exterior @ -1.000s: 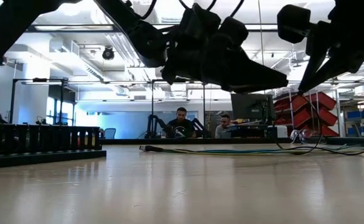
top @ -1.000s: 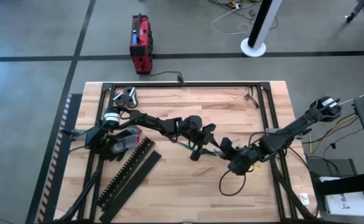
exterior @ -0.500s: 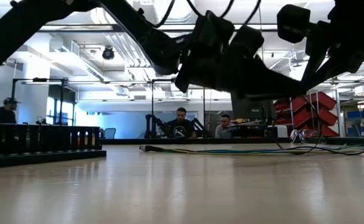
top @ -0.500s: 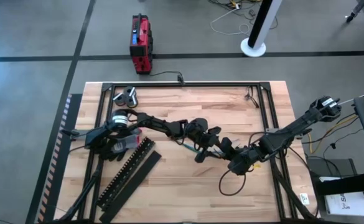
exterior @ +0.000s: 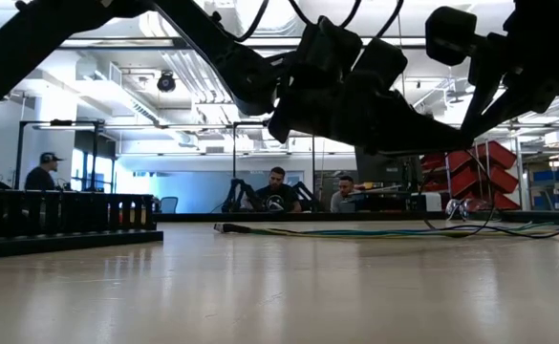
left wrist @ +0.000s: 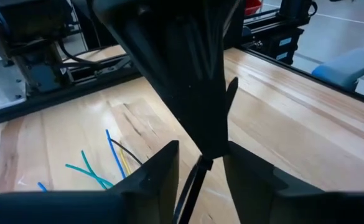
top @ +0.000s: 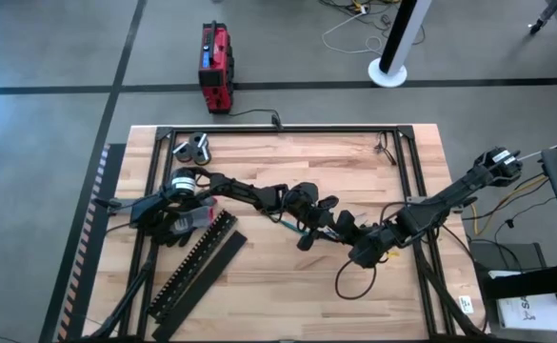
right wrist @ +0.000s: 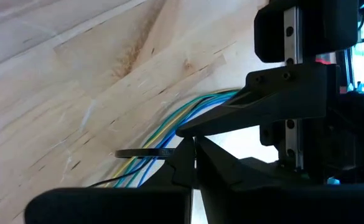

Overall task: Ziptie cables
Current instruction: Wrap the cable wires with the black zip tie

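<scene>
Thin blue, green and dark grey cables (top: 302,226) lie mid-worktop, running lengthwise between both hands; left hand (top: 308,226) slightly parted around a black strip; right hand (top: 347,227) grip unclear

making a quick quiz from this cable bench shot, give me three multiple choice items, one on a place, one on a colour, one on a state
1. Where do the left gripper and right gripper meet?
A. mid-table over the cables
B. at the table's far edge
C. over the duct

2. What colour is the box on the floor beyond the table?
A. blue
B. red
C. yellow

3. How do the cables lie in the low view?
A. hanging in the air
B. coiled upright
C. flat on the tabletop

Key: 1 A, the high view shows both grippers at the table's middle; 2 B, its casing is red; 3 C, they run flat along the wood.
</scene>
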### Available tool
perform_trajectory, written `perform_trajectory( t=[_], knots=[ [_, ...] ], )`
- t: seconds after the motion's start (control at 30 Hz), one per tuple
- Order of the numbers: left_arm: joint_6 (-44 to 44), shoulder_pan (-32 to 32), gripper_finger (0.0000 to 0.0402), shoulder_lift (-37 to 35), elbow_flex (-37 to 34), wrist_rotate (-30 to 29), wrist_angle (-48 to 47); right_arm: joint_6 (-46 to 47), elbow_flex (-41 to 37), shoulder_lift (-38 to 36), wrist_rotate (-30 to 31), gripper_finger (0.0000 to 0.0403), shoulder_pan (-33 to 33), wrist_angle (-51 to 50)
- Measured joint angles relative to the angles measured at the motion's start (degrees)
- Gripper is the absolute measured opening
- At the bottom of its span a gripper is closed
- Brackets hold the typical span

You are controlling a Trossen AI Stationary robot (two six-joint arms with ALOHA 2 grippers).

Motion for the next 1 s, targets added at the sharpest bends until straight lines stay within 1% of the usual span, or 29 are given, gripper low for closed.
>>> perform_trajectory(
  t=[0.17, 0.33, 0.53, 0.63, 0.8, 1.0],
  knots=[
    [1.4, 0.0, 0.0087, 0.0, 0.0, -0.5, -0.1, 0.0, -0.1, 0.0, 0.1, 0.0000, 0.0, -0.1],
    [4.1, 0.0, 0.0070, 0.1, -0.1, -1.3, -2.8, -0.2, -0.1, 0.0, -0.1, 0.0000, 0.0, 0.5],
    [4.4, 0.0, 0.0043, 0.1, -0.1, -1.4, -2.7, -1.3, 0.4, 0.0, -0.1, 0.0000, 0.0, 0.2],
    [4.0, 0.0, 0.0035, 0.1, -0.1, -1.3, -2.7, -1.1, 0.4, 0.0, -0.2, 0.0000, 0.0, 0.2],
    [3.7, -0.1, 0.0039, 0.1, -0.1, -0.6, -2.6, -0.9, 0.4, 0.0, -0.2, 0.0000, 0.0, 0.1],
    [3.7, -0.3, 0.0070, 0.1, -0.1, 2.4, -2.5, -0.9, 0.4, 0.0, -0.2, 0.0000, 0.0, 0.1]
  ],
)
